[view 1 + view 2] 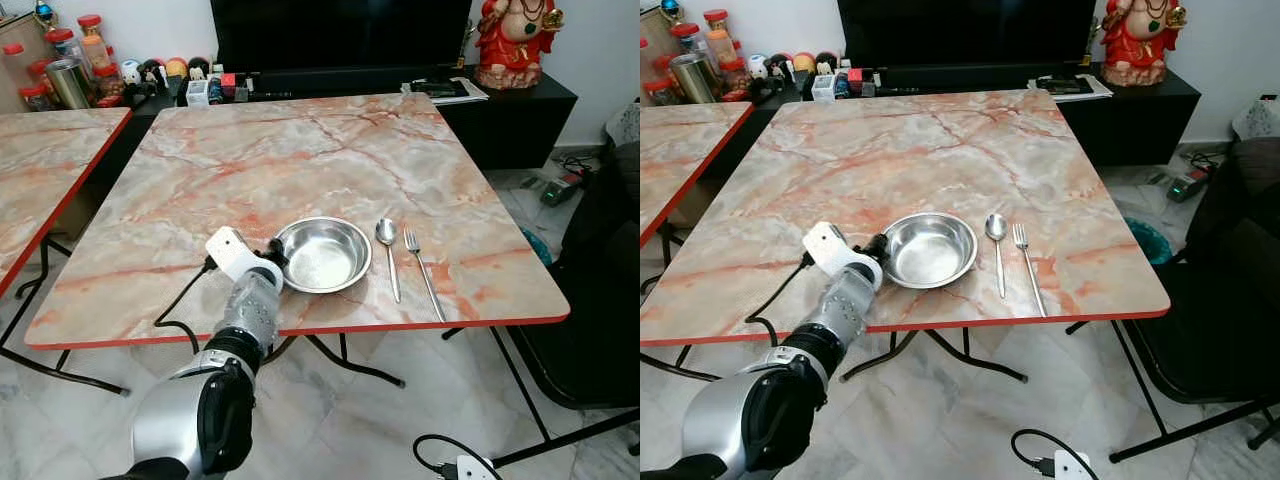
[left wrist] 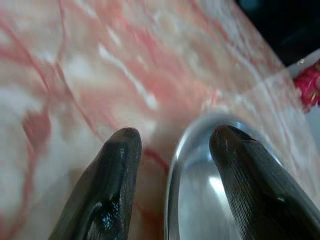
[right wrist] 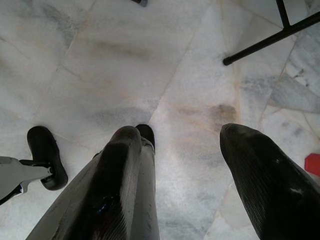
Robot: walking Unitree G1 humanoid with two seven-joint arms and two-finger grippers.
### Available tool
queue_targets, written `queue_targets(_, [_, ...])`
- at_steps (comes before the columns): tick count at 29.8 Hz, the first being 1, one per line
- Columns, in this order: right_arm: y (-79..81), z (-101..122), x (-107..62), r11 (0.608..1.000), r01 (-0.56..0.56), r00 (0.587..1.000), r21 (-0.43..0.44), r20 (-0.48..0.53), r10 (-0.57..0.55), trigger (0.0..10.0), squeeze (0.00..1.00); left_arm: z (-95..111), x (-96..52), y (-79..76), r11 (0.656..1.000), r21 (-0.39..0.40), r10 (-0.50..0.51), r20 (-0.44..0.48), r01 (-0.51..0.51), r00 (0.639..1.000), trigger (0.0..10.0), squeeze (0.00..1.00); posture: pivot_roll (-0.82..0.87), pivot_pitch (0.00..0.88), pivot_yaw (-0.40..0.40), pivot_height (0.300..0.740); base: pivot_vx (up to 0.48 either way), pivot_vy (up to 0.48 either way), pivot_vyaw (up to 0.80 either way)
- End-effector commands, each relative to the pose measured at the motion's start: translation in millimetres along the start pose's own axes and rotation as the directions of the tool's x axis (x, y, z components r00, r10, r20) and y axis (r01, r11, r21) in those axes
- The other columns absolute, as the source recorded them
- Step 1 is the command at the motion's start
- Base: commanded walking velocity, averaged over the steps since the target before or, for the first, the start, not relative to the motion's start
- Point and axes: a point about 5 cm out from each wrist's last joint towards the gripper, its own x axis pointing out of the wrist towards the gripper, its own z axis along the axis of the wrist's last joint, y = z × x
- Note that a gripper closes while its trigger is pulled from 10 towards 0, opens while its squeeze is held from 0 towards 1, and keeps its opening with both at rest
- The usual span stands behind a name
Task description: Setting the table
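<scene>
Head views: marble-patterned table [image 1: 300,160] with a red edge, and near its front edge a shallow steel bowl [image 1: 324,254], shiny inside and holding nothing. Just right of the bowl, a spoon [image 1: 388,253], then a fork [image 1: 422,272], lying side by side with handles toward the front edge, close to each other but not touching. Left gripper [image 1: 274,252] reaching up from below the table edge on the silver left arm [image 1: 830,325], fingertips at the bowl's left rim; white wrist housing just behind, a black cable looping off the table edge. Second table [image 1: 45,170] of the same pattern at far left. Behind, a dark cabinet [image 1: 1130,110] with a black screen [image 1: 340,35], a red figurine [image 1: 515,40], and lidded jars and a metal canister [image 1: 68,82] at the far left; contents of these not discernible.

Left wrist view: two black fingers [image 2: 107,195] spread apart, one over the tabletop outside the bowl, the other over the bowl's inside, rim running between them; whether either fingertip touches the metal cannot be told.

Right wrist view: right gripper [image 3: 175,170] pointing down at the pale tiled floor [image 3: 100,60], fingers held wide apart, nothing between them. Black table leg [image 3: 272,42] crossing one corner.
</scene>
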Motion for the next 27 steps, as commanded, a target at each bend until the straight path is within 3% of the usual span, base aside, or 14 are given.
queue_targets(1, [1.6,3.7,0.7,1.000,0.000,1.000,0.018,0.005,-0.001,10.0,0.00,18.0,2.2,-0.1,1.000,-0.010,-0.018,0.072,0.018,0.997,10.0,0.00,-0.03,0.000,0.047,0.740,0.000,0.000,0.00])
queue_targets(5, [1.0,6.0,1.3,1.000,0.001,1.000,0.015,0.010,-0.001,10.0,0.00,40.5,1.9,8.4,0.999,0.025,-0.047,0.171,0.044,0.984,10.0,0.00,-0.03,0.000,0.045,0.740,0.000,0.000,0.00])
queue_targets(6, [0.4,7.3,1.6,1.000,0.001,1.000,0.013,0.013,-0.001,10.0,0.00,54.0,0.7,16.2,0.997,0.061,-0.052,0.227,0.039,0.972,10.0,0.00,-0.03,0.000,0.047,0.740,0.000,0.000,0.00])
queue_targets(8, [0.0,7.9,1.7,1.000,0.002,1.000,0.013,0.014,-0.002,10.0,0.00,62.3,-0.6,22.7,0.995,0.098,-0.049,0.262,0.024,0.964,10.0,0.00,-0.03,0.000,0.048,0.740,0.000,0.000,0.00])
queue_targets(11, [-0.9,9.4,2.0,1.000,0.002,1.000,0.010,0.018,-0.002,10.0,0.00,97.2,-12.5,61.5,0.959,0.266,-0.021,0.402,-0.095,0.916,10.0,0.00,-0.02,0.000,0.045,0.740,0.000,0.000,0.00])
queue_targets(12, [-0.9,9.6,2.1,1.000,-0.001,1.000,0.004,0.018,0.001,10.0,0.00,109.4,-19.7,81.3,0.930,0.330,0.000,0.448,-0.165,0.894,10.0,0.00,-0.01,0.000,0.042,0.740,0.000,0.000,0.00])
queue_targets(13, [-0.9,9.6,2.1,1.000,-0.001,1.000,0.004,0.018,0.001,10.0,0.00,109.4,-19.7,81.3,0.930,0.330,0.000,0.448,-0.165,0.894,10.0,0.00,-0.01,0.000,0.042,0.740,0.000,0.000,0.00])
queue_targets(16, [-0.8,9.2,2.1,1.000,-0.009,1.000,-0.014,0.016,0.009,10.0,0.00,127.4,-33.5,115.7,0.875,0.378,0.072,0.515,-0.302,0.854,10.0,0.00,0.01,0.000,0.028,0.740,0.000,0.000,0.00])
queue_targets(20, [-0.1,9.3,2.1,0.999,-0.016,1.000,-0.030,0.016,0.017,10.0,0.00,151.9,-64.7,164.6,0.729,0.438,0.170,0.627,-0.525,0.760,10.0,0.00,0.02,0.000,0.023,0.740,0.000,0.000,0.00])
queue_targets(23, [0.7,10.4,2.3,0.999,-0.020,1.000,-0.035,0.018,0.020,10.0,0.00,154.2,-86.6,202.3,0.560,0.508,0.247,0.652,-0.654,0.717,10.0,0.00,0.02,0.000,0.018,0.740,0.000,0.000,0.00])
queue_targets(24, [0.8,10.7,2.3,0.999,-0.020,1.000,-0.036,0.018,0.021,10.0,0.00,153.8,-91.1,209.0,0.523,0.524,0.258,0.655,-0.672,0.710,10.0,0.00,0.02,0.000,0.018,0.740,0.000,0.000,0.00])
queue_targets(27, [0.8,10.9,2.4,0.999,-0.021,1.000,-0.037,0.019,0.022,10.0,0.00,153.2,-94.0,212.5,0.500,0.534,0.261,0.658,-0.682,0.706,10.0,0.00,0.02,0.000,0.018,0.740,0.000,0.000,0.00])
